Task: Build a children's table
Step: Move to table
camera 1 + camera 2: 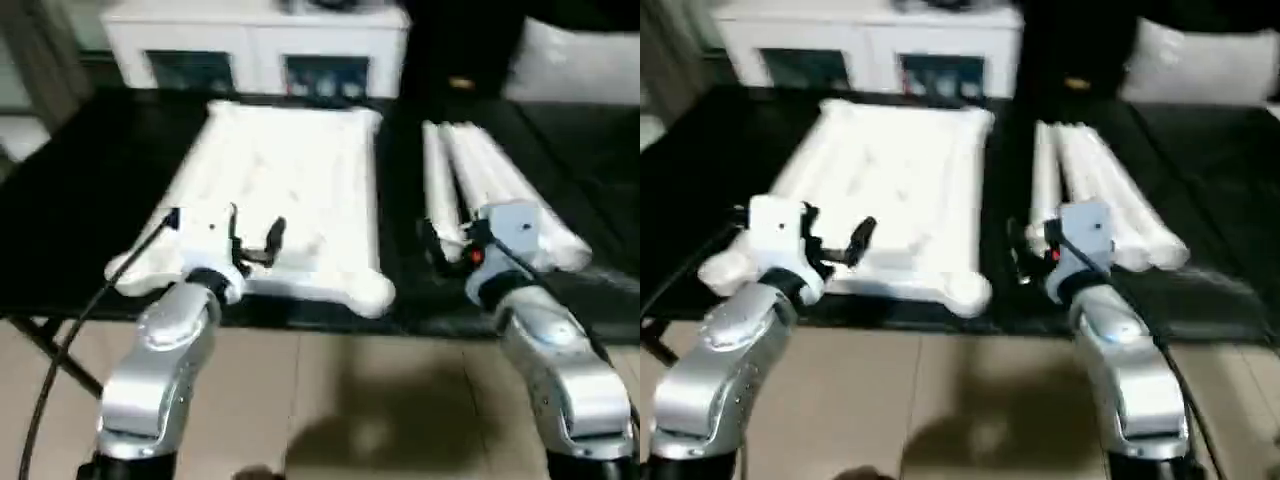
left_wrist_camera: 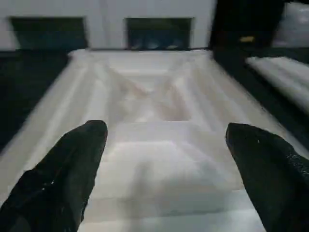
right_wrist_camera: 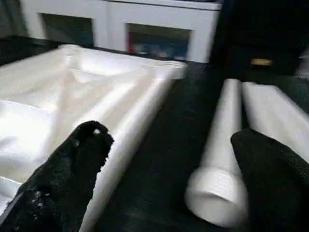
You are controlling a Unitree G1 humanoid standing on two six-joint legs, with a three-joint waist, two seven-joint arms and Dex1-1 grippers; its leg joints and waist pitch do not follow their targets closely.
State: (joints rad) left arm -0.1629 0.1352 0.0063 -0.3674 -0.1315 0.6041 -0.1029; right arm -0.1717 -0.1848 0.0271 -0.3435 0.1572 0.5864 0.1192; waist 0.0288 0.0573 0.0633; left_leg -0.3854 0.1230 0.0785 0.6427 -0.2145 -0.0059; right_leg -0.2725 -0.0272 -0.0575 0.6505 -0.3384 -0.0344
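1. On the black-covered work table [image 1: 90, 200], the white table top [image 1: 290, 180] is laid upside down, its ribbed underside turned upward and its rounded corner sockets seen at the near edge.
2. Beside it, toward the robot's right, the white tubular legs [image 1: 490, 180] are laid together in a bundle, running away from the robot, with their flared ends pointed toward the near edge of the work table; a strip of black cover is left between them and the table top.
3. Above the near edge of the table top, the left gripper [image 1: 255, 240] is held with its 2 black fingers spread wide, and nothing is grasped between them.
4. From the left wrist view, the left gripper's fingers [image 2: 72, 169] are shown well apart on either side of a raised block on the ribbed underside, whose crossed ribs are seen further back.
5. At the near ends of the legs, the right gripper [image 1: 445, 245] is held, and its jaws are likewise spread wide and empty.
6. From the right wrist view, the right gripper's fingers [image 3: 67, 174] are shown well apart, with the long side of the table top behind one finger and the flared end of a leg [image 3: 217, 193] just beside the other.
7. Behind the work table, a white cabinet [image 1: 260, 40] with 2 dark openings is seen.
8. Below the near edge of the work table, a pale floor [image 1: 330, 400] is visible between the 2 silver forearms.
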